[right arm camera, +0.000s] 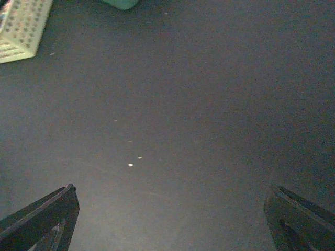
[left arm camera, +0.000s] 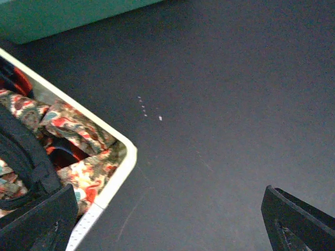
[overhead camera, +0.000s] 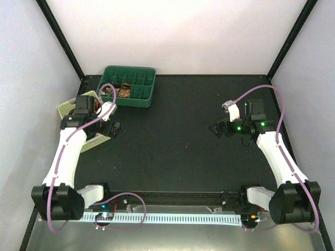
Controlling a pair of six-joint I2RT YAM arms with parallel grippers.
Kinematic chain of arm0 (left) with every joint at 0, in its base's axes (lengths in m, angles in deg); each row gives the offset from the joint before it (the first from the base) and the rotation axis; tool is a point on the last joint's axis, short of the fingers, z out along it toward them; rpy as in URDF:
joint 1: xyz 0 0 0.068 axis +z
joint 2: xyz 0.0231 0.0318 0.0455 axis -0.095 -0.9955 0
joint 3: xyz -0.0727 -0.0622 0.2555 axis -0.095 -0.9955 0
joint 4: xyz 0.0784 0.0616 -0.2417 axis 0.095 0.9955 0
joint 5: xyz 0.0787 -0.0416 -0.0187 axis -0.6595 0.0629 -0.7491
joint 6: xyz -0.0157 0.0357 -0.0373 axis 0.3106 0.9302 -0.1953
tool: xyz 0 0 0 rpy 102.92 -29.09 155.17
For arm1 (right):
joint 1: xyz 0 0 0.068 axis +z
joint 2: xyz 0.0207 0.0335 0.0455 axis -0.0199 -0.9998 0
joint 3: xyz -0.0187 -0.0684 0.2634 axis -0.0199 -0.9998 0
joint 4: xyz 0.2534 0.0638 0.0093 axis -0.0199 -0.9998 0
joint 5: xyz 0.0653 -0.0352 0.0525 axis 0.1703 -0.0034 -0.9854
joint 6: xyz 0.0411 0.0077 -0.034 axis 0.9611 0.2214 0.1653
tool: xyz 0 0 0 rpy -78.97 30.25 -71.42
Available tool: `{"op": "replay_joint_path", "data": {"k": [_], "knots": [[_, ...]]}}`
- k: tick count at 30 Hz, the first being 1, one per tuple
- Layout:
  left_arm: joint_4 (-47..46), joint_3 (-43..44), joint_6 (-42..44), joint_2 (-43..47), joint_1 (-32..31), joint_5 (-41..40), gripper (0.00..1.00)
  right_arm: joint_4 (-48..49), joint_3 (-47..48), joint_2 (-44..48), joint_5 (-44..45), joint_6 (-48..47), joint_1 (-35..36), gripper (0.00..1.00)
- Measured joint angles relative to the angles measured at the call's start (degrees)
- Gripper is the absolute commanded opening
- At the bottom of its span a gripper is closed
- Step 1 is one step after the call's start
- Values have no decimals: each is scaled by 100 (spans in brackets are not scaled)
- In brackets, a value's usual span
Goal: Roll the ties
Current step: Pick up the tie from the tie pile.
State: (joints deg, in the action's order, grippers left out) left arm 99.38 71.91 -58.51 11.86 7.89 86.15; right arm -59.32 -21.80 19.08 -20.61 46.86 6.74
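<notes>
Floral ties (left arm camera: 78, 130) lie bunched in a cream basket (left arm camera: 121, 175), with a dark tie and an orange-striped one (left arm camera: 15, 78) partly hidden among them. My left gripper (left arm camera: 172, 232) is open and empty, one finger over the basket's corner and the other over the bare mat. In the top view it (overhead camera: 114, 128) hovers at the basket's right edge. Two rolled ties, one floral (overhead camera: 124, 92) and one dark (overhead camera: 108, 93), sit in compartments of the green tray (overhead camera: 147, 98). My right gripper (right arm camera: 170, 230) is open and empty over the mat at the right (overhead camera: 217, 128).
The cream basket (overhead camera: 67, 107) stands at the left edge under the left arm and shows far off in the right wrist view (right arm camera: 21, 29). The green tray's wall (left arm camera: 63, 18) is just beyond it. A black mat (overhead camera: 183, 141) covers the table.
</notes>
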Motion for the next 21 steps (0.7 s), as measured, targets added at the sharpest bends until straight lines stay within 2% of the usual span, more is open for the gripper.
{"op": "replay_joint_path", "data": {"k": [5, 9, 12, 15, 21], "knots": [[404, 1121, -92, -811, 389, -50, 99, 11, 2, 210, 564, -212, -188, 100], [820, 2664, -94, -1755, 1049, 181, 99, -280, 98, 402, 1021, -492, -210, 100], [1110, 3447, -85, -2522, 1580, 457, 99, -529, 146, 463, 1202, -603, -212, 100], [1484, 3884, 35, -3254, 2059, 656, 99, -789, 160, 459, 1303, -750, -219, 100], [2090, 3919, 697, -4094, 2514, 444, 99, -1069, 157, 280, 1239, -942, -221, 100]]}}
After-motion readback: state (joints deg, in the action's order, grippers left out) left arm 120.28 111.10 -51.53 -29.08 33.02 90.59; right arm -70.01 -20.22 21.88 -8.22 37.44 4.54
